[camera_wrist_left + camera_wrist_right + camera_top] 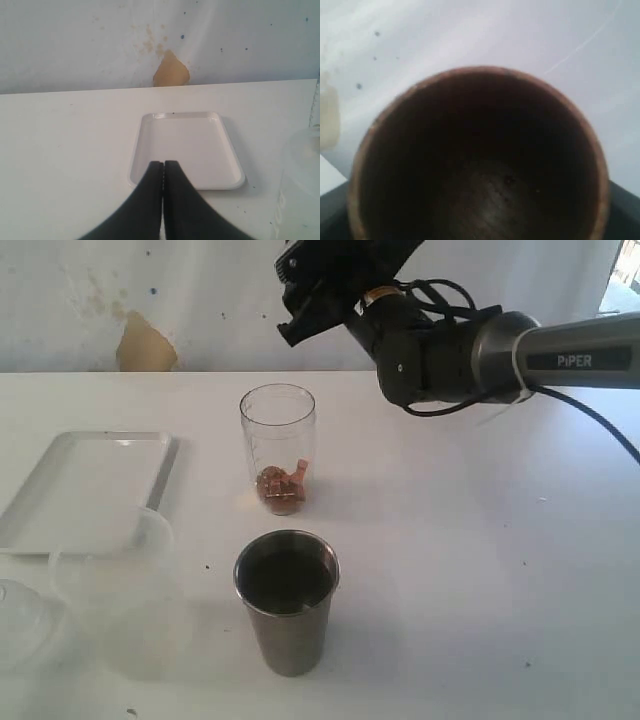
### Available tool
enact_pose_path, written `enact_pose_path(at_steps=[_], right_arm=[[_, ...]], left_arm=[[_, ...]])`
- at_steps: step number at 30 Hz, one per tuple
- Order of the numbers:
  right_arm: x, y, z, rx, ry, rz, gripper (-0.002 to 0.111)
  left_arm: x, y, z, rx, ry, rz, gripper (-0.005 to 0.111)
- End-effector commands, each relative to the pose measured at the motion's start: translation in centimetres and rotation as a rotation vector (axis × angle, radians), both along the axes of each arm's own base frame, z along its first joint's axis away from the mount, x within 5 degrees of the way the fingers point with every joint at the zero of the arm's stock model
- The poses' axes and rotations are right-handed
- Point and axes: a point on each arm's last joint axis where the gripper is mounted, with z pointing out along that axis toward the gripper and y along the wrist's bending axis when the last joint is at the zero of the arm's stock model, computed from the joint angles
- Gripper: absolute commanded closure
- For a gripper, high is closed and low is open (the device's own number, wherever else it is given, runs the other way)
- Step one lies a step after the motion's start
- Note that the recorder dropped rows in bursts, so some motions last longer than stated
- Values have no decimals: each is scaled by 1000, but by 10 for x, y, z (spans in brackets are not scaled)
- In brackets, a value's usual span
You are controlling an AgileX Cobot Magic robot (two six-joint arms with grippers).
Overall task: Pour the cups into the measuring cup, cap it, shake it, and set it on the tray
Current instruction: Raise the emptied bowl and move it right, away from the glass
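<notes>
Nearest in the exterior view, the steel tumbler (287, 612) stands upright on the white table (480, 570), its inside too dark to tell what it holds. To its left, by the near edge, sits the frosted container (115, 590), upright, with a round translucent piece (20, 625) just beside it, cut off by the frame. Behind the steel tumbler and apart from it, the measuring cup (278, 435) stands upright and uncapped, with a small heap of brown bits (283, 487) at its bottom. The tray (90, 485) lies flat to the left of the measuring cup, its near right corner just behind the frosted container. The left gripper (163, 163) shows only in its own wrist view: its two dark fingers are pressed tight together with nothing between them, held above the table on the near side of the tray (187, 142), and the frosted container (300, 185) sits at the edge of that view. Farther back and high above the table, the right arm (520, 355) reaches in from the right, and the right gripper (305, 295) is up against the wall (200, 290), higher than the measuring cup and slightly to its right in the exterior view. Its wrist view is filled by the wooden cup (480, 155), gripped in widely spread jaws with its mouth toward the camera; the inside looks dark and empty. On the wall, far left, there is a tan patch (145, 345)
</notes>
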Motion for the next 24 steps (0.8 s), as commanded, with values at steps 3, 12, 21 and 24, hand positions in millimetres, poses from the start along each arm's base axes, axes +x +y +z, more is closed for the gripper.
enact_pose_path(at_steps=[3,12,21,24], right_arm=[[-9,12,12,-102,-119,157,108],[-25,33,18,-346,-370,380,108],[-27,35,17,-377,-382,403,108],[-22,30,18,-310,-329,345,108]], left_arm=[[0,0,-2,0,4,-2,106],[0,0,-2,0,4,-2,106],[0,0,-2,0,4,-2,106],[0,0,-2,0,4,-2,106]])
